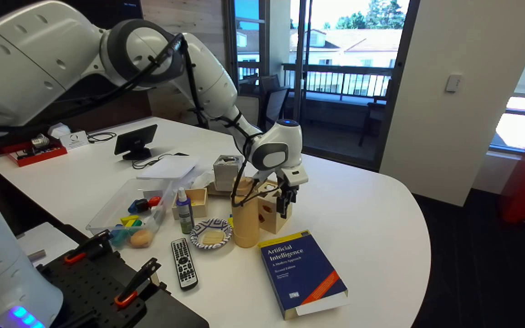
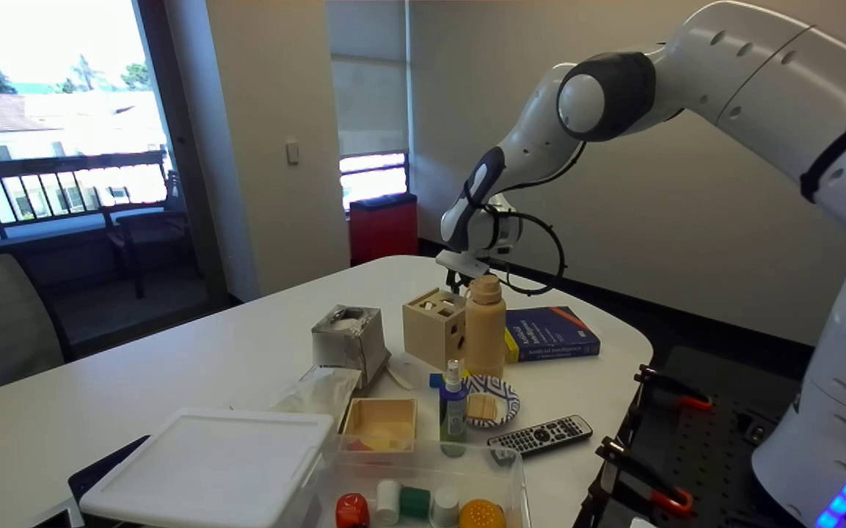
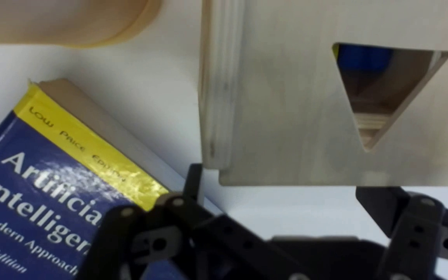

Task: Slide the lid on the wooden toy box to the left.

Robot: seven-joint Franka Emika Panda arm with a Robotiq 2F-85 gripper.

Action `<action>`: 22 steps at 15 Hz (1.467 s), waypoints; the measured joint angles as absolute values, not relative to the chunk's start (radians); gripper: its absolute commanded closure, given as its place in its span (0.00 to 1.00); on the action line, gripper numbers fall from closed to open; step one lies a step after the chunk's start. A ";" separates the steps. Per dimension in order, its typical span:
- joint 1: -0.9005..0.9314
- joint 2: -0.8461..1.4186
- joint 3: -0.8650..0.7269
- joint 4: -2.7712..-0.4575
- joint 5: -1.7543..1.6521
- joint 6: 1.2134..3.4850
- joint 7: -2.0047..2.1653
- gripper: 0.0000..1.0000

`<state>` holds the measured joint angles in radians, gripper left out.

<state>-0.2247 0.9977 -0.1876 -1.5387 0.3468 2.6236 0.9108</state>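
two black-and-orange clamps [image 1: 88, 247] [image 1: 139, 281], one blue-and-yellow book [image 1: 301, 271]

one white table [image 1: 358, 205], one white-and-grey robot arm [image 1: 210, 79], one black two-fingered gripper [image 3: 286, 192]. one pale wooden cube [image 2: 430, 330] with dark cut-out holes; one small pale wooden box [image 2: 387, 414]. one tall tan bottle [image 1: 246, 223] and one purple-and-green spray bottle [image 1: 185, 213], making two. one black-and-silver remote [image 1: 184, 264], one blue-and-white patterned bowl [image 1: 207, 224], one silver-grey carton [image 2: 345, 348], one clear plastic tub [image 2: 430, 469], one flat white plastic cover [image 2: 217, 466], one small black screen [image 1: 135, 139] on a stand, one red tray [image 1: 43, 156]. coloured toys [image 2: 351, 510] in the tub overlap too much to count.
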 measured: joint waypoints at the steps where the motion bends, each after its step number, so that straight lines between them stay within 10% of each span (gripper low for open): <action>1: -0.225 0.997 -0.183 -1.539 0.347 2.624 0.911 0.00; 22: -0.178 0.490 -0.121 -1.673 0.343 2.355 0.810 0.00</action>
